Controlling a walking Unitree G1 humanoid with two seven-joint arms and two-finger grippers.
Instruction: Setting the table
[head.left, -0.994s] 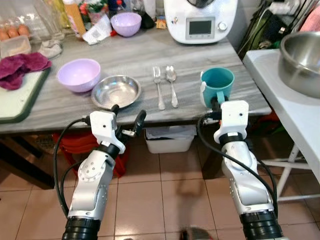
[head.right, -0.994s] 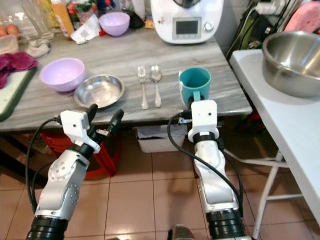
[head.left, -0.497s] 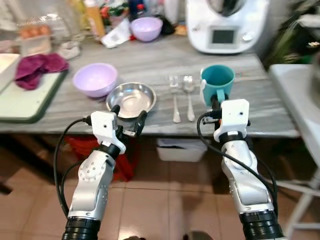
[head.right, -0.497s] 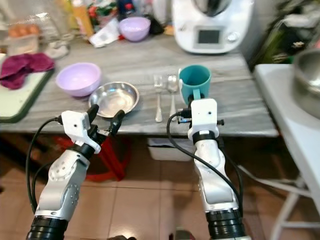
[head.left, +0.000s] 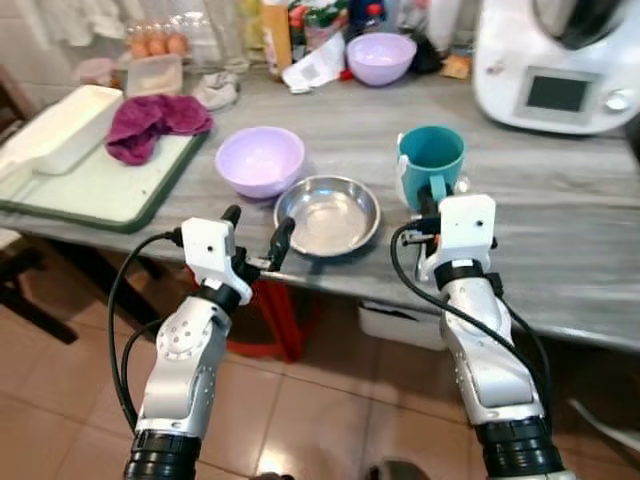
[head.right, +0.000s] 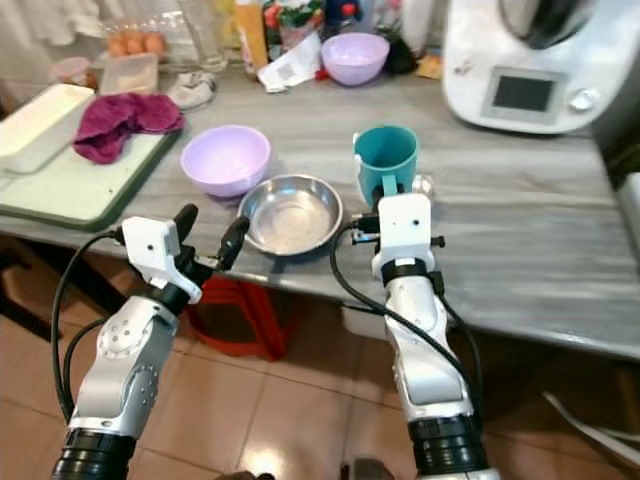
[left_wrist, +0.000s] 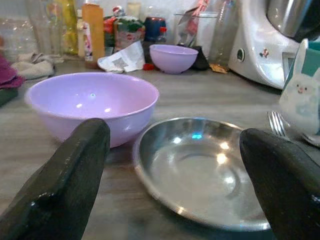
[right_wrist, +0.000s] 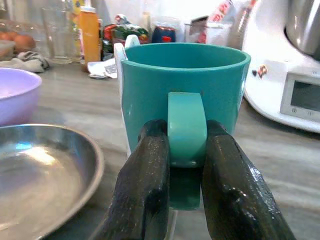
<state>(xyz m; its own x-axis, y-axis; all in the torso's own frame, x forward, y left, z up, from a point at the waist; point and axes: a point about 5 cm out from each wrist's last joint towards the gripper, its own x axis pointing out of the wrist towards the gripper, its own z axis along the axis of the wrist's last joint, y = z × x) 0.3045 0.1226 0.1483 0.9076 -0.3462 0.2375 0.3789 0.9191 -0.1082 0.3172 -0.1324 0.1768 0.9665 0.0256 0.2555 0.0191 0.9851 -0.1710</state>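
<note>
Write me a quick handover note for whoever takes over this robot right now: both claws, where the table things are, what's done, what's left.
Right claw: shut on the handle of the teal mug, which is held upright above the grey table.
Left claw: open, holding nothing, hovering at the table edge in front of the steel dish.
The lavender bowl touches or nearly touches the dish's far left side. A fork lies just beyond the dish, beside the mug. A second lavender bowl sits at the back.
Done: mug gripped.
Left: place the mug, then the dish, bowl and cutlery.
</note>
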